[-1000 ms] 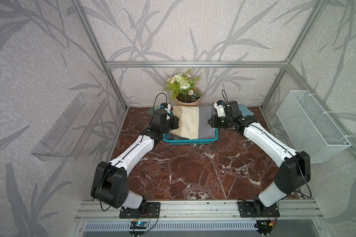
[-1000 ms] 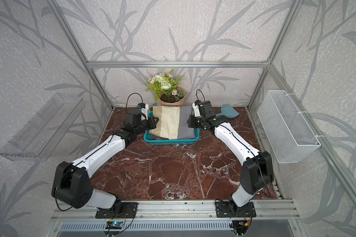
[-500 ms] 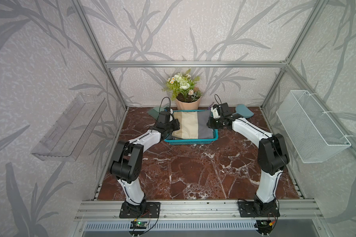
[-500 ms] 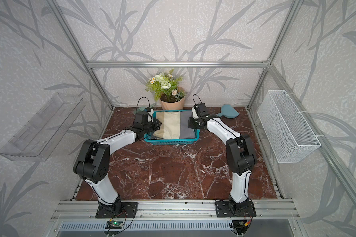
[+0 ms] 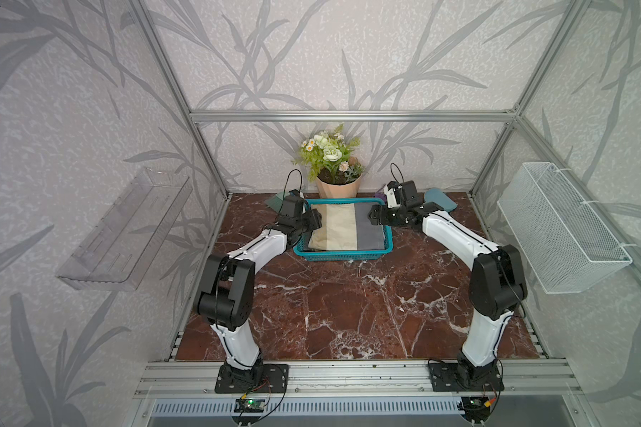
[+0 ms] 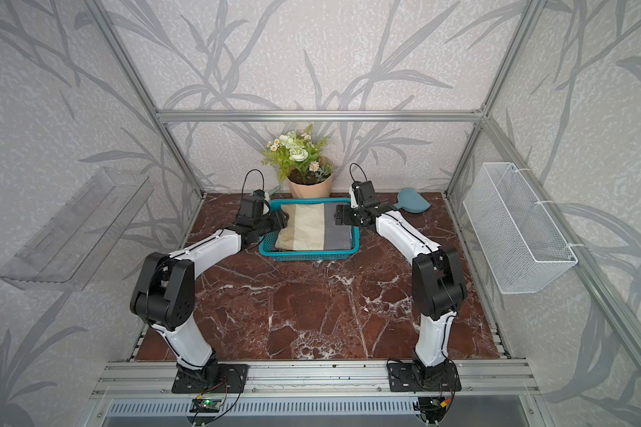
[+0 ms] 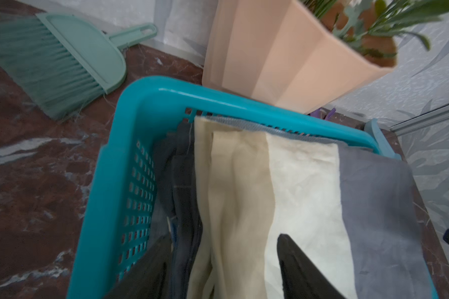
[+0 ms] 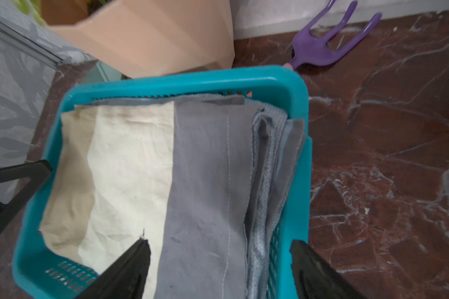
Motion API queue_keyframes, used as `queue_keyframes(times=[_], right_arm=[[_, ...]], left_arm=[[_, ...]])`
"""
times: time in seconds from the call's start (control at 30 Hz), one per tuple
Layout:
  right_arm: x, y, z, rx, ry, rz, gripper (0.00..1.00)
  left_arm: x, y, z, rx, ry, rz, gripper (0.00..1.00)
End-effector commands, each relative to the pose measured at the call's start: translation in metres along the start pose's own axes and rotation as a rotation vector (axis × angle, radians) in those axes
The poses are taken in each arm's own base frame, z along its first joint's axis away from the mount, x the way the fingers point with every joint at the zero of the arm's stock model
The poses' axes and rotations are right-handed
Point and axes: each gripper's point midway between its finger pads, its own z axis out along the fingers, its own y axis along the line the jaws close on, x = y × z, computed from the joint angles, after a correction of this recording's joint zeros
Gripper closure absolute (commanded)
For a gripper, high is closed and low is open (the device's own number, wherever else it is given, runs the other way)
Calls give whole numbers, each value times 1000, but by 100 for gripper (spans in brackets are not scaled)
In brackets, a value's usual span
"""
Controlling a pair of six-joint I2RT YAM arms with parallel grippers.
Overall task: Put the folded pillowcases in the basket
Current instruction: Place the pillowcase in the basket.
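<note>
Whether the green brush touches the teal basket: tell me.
Apart. The left wrist view shows bare marble between the brush and the basket rim.

**Obscured and Cropped Items**

Basket: near end cut by the frame in both wrist views.
Brush: blurred, bristles cropped; in both top views mostly behind left arm.
Fork: handle hidden behind basket rim.
Pot: top cropped, blurred.
Dark cloth: largely under pillowcase, kind unclear.
</note>
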Motion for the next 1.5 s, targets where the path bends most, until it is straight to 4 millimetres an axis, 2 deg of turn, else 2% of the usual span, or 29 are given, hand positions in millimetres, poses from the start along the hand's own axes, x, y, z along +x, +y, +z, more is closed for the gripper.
queue_keyframes(times=[0.0, 0.03, 0.1, 0.13, 0.17, 0.2, 0.33, 0.47, 0.7, 0.93, 1.03, 1.13, 1.17, 1.23, 1.27, 1.33, 1.37, 1.47], right_arm=[[-34, 18, -37, -36, -118, -35, 11], [-34, 20, -35, -44, -115, -35, 14], [-30, 21, -23, -57, -87, -35, 32], [-27, 20, -15, -56, -76, -31, 51], [-25, 18, -6, -54, -66, -19, 80], [-22, 16, 3, -53, -55, -2, 100], [-15, 13, 33, -54, -13, 22, 100], [-8, 13, 57, -34, 18, 10, 100], [19, -4, 88, 17, 90, 7, 100], [57, -27, 105, 78, 168, -5, 100], [59, -30, 103, 83, 166, -10, 100], [48, -23, 93, 73, 139, -22, 97], [42, -20, 88, 65, 124, -25, 92], [28, -10, 74, 39, 85, -34, 71], [21, -4, 65, 26, 65, -42, 64], [6, 11, 44, -4, 16, -74, 55], [-1, 18, 32, -14, -11, -88, 50], [-18, 34, -10, -33, -97, -127, 27]], left_arm=[[-54, -35, -35, 87, -131, -19, 51], [-58, -43, -36, 122, -144, -30, 59], [-59, -56, -32, 181, -147, -51, 80], [-57, -60, -26, 197, -135, -56, 88], [-53, -62, -18, 202, -116, -60, 97], [-48, -63, -10, 210, -93, -71, 100], [-28, -75, 15, 321, -45, -126, 100], [-8, -66, 41, 300, -9, -110, 100], [37, -17, 73, 158, 48, -87, 100], [67, 27, 79, 50, 100, -80, 100], [63, 31, 74, 46, 89, -78, 100], [42, 21, 63, 56, 50, -58, 99], [34, 17, 58, 61, 35, -47, 95], [17, 7, 48, 74, 8, -28, 87], [7, 2, 41, 79, -10, -15, 79], [-13, -7, 25, 82, -50, 5, 57], [-23, -12, 15, 85, -74, 15, 48], [-51, -20, -20, 67, -162, 50, 27]])
